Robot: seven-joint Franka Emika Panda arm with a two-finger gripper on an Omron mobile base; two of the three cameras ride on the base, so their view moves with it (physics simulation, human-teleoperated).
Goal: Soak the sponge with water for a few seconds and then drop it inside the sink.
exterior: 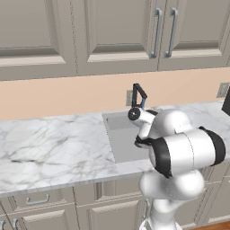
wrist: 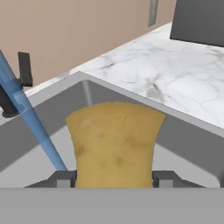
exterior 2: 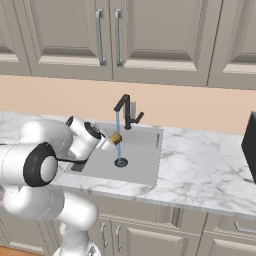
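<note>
One gripper [exterior 2: 113,141], jaws clamped on the sponge [exterior 2: 116,138], holds it above the sink [exterior 2: 145,172]; the water [exterior 2: 118,135] falls just beside the sponge's edge.

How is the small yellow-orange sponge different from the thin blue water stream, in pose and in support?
The small yellow-orange sponge is a squat block pinched between the jaws above the grey sink basin; the thin blue water stream is a long line falling freely from the black faucet towards the drain. In the right base view both hang over the basin.
</note>
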